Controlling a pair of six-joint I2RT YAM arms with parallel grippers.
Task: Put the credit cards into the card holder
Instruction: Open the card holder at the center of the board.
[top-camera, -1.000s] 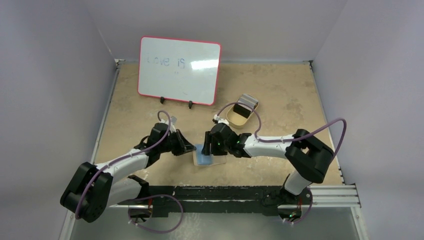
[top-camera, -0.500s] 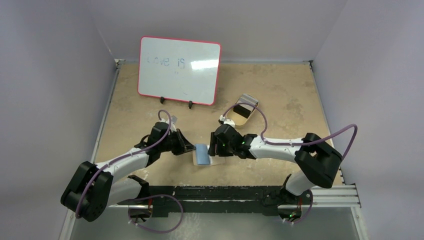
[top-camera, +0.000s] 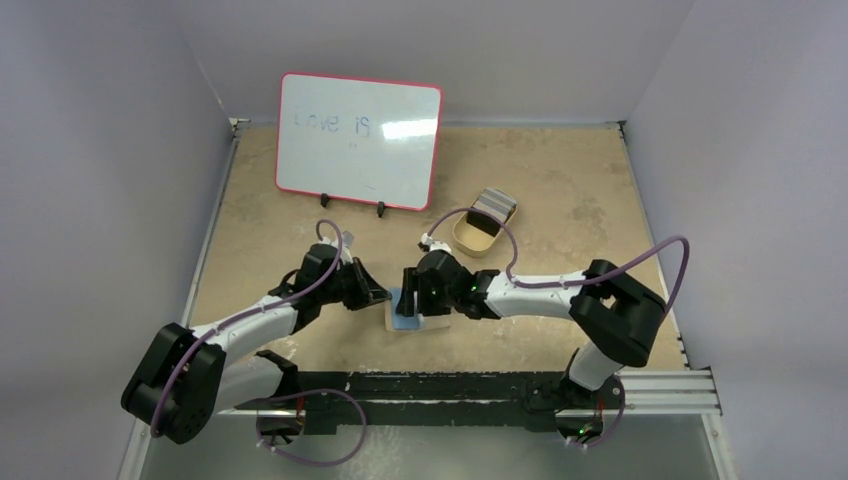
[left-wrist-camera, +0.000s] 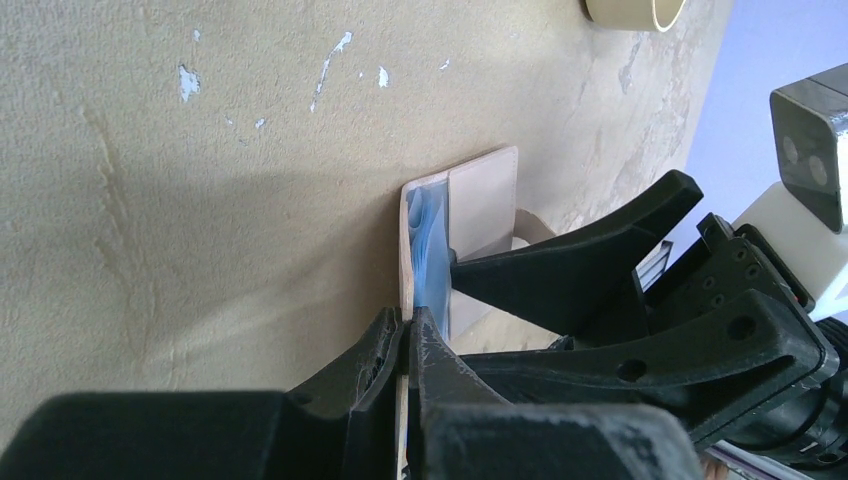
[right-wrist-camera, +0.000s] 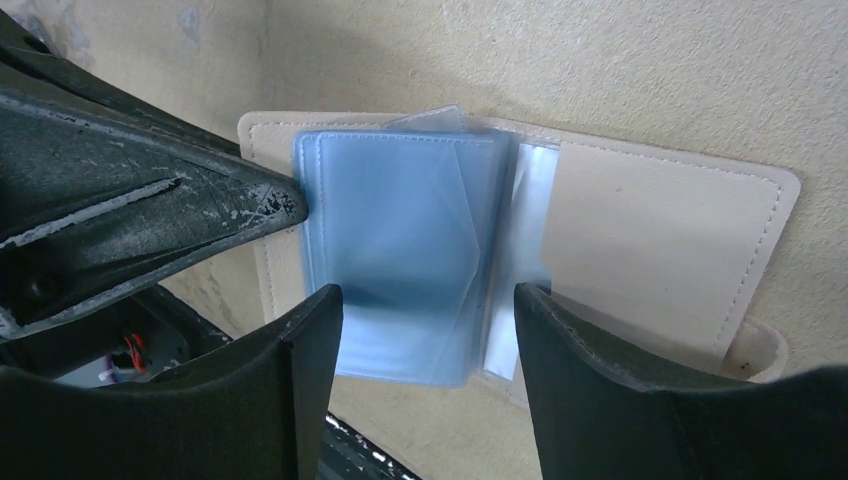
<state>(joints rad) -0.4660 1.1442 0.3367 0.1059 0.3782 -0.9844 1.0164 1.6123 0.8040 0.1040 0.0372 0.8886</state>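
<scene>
Tan, scuffed tabletop (top-camera: 560, 180) between pale walls, with a red-rimmed whiteboard (top-camera: 358, 140) propped at the back. Close to your arms' bases, the card holder (top-camera: 405, 322) lies opened flat, tan cover down and its bluish clear pockets (right-wrist-camera: 400, 230) facing up.

Your left gripper (left-wrist-camera: 408, 335) is clenched on the holder's left edge. The left wrist view shows a thin tan strip pinched between its fingers, pinning the holder in place. Your right gripper (right-wrist-camera: 425, 300) is spread wide and holds nothing, its two fingers straddling the fan of pockets from above. The pockets look empty, though they are blurred this close.

Well apart, toward the back right, a tan oval dish (top-camera: 470, 240) holds greyish flat pieces at its far end. These appear to be the credit cards (top-camera: 495, 206), too small to count.

Judged from this, you are early in the task. The holder is open and steadied, but no card is out of the dish or in a pocket. Every card is yet to be fetched and slid in.
</scene>
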